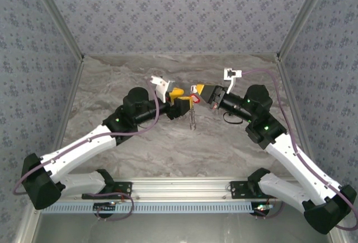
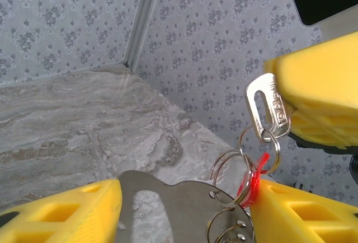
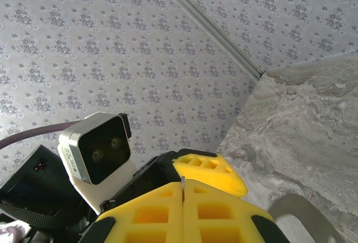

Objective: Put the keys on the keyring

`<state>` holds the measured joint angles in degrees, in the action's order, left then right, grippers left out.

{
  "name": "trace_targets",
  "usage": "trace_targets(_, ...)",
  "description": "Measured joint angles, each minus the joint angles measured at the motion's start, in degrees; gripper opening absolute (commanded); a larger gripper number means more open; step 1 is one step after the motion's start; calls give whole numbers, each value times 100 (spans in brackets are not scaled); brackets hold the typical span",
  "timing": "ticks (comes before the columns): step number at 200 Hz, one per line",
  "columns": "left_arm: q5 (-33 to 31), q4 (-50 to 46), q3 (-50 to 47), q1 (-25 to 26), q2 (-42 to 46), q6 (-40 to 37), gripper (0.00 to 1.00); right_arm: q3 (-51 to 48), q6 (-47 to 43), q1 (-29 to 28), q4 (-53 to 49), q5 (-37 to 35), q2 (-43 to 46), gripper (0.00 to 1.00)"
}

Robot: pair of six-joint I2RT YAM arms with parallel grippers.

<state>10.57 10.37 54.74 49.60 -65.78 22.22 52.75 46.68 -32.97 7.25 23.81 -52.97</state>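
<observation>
Pinching the silver key (image 2: pixel 267 108), the right hand (image 1: pixel 197 94) is closed tight on it, just right of the keyring (image 2: pixel 184 201), which sits between the left hand's open fingers. The key's long axis points toward the split rings (image 2: pixel 226 167); one small ring appears threaded through its slot, above the surface (image 1: pixel 168 148).

Yellow fingers (image 2: pixel 56 212); silver key (image 2: pixel 254 180)

Left wrist: flat grey metal keyring loop (image 2: pixel 190 209) ran off the bottom edge. Far end of the small silver slotted key (image 2: pixel 267 108) was buried in right gripper (image 3: pixel 183 191) pads. A red plastic piece (image 2: pixel 255 178) sat half hidden behind thin wire rings (image 2: pixel 214 171). Right wrist: loop was blurred, cropped. Top cam: all small, but red piece and hanging metal visible.
</observation>
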Motion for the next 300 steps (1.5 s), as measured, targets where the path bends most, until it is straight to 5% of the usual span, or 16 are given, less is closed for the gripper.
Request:
trace_targets(95,-649,24,-658,-11,1099,345,92,466,-223,111,-313,118,-105,0)
trace_targets(156,-544,-343,-577,-37,1088,332,93,852,-686,396,-804,549,-205,0)
trace_targets(203,20,-940,431,-35,389,-203,92,852,-732,402,-890,562,-219,0)
trace_targets(223,59,-1222,881,-35,-68,-542,85,852,-732,402,-887,562,-219,0)
trace_targets(249,149,-1504,1182,-35,-656,-1064,65,852,-730,402,-892,560,-216,0)
trace_targets(268,348,-1692,1300,-35,-1016,-1290,40,852,-730,402,-911,564,-214,0)
trace_targets(300,610,-1873,1307,-37,-1172,-1445,12,852,-732,415,-929,564,-208,0)
